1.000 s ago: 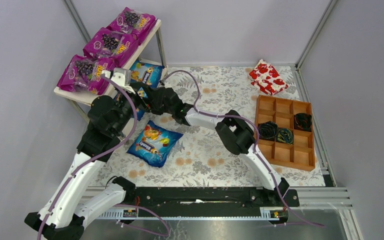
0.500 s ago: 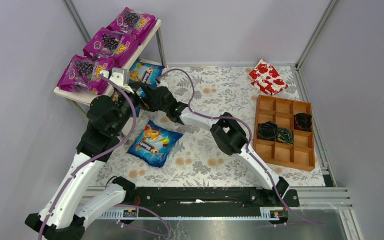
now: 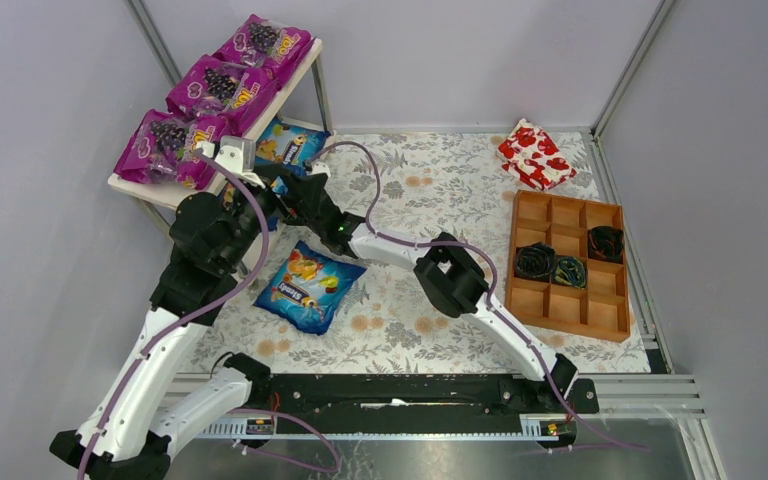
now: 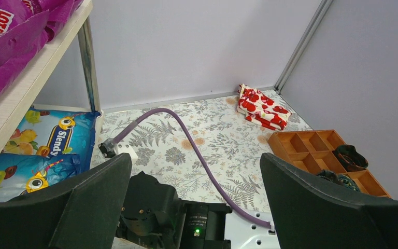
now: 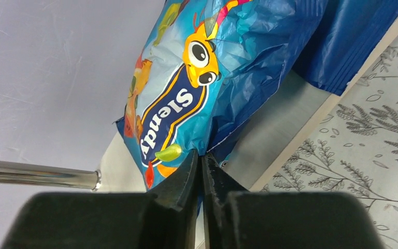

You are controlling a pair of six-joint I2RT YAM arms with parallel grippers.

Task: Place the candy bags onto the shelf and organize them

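While holding left pincer point(image 4: 194, 155) spread wide beside the shelf point(image 3: 148, 188) topped with purple candy bags point(image 3: 210, 85), clenches right pincer point(image 5: 201, 155), seemingly on the edge of a blue candy bag point(image 5: 186, 98) at the lower tier, with second blue bag point(image 3: 310, 285) flat on tabletop point(image 3: 440, 190).

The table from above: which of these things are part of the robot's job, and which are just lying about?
Part of the job: purple candy bags; blue candy bags, one pinched in the right gripper; shelf.
Just lying about: red-and-white package; wooden tray with dark bundles in it.
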